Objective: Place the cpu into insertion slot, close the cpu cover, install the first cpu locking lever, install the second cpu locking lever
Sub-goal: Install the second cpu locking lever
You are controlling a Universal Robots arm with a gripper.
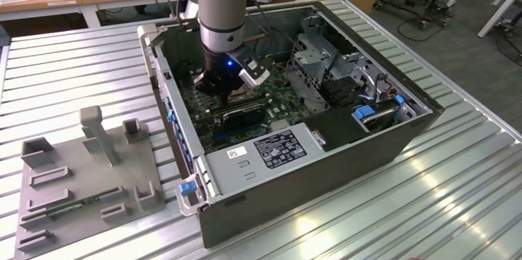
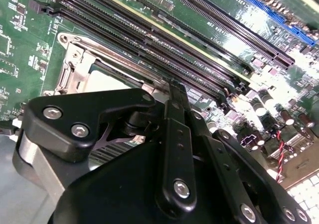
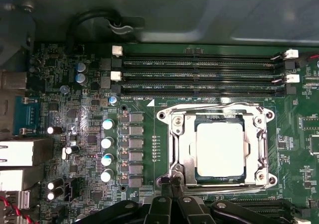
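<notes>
Black end effector (image 3: 172,204), fingers pressed together holding nothing, sat at the edge of the insertion slot (image 3: 175,149) near a lever end, cpu (image 3: 220,150) seated under the lowered cpu cover (image 3: 259,134), inside the computer case (image 1: 326,168).

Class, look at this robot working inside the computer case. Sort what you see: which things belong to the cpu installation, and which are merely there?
Belong to the job:
- cpu, seated in the socket
- insertion slot
- cpu cover, down around the chip
- gripper, at the socket's edge

Merely there:
- memory slots
- capacitors
- power supply
- grey fixture tray outside the computer case
</notes>
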